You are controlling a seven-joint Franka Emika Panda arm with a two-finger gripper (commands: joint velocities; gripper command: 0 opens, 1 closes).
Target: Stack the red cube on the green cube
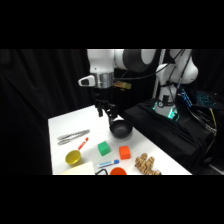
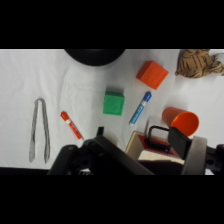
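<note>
The red cube (image 1: pixel 124 152) lies near the table's front, just right of the green cube (image 1: pixel 104 148), with a small gap between them. My gripper (image 1: pixel 106 114) hangs open and empty above the back of the table, next to a black bowl (image 1: pixel 121 130), well away from both cubes. In the wrist view the green cube (image 2: pixel 114 102) is near the middle and the red cube (image 2: pixel 152 74) is up and to its right. A blue marker (image 2: pixel 140 107) lies just below the red one. The gripper (image 2: pixel 146 139) rises from the bottom edge with nothing in it.
Metal tongs (image 1: pixel 72 136), a red-tipped marker (image 1: pixel 82 143) and a yellow cup (image 1: pixel 73 158) lie left of the cubes. An orange cup (image 2: pixel 181 121), a black-handled item (image 2: pixel 159 139) and a brown striped soft toy sit at the front. A black case (image 1: pixel 165 130) borders the table's right.
</note>
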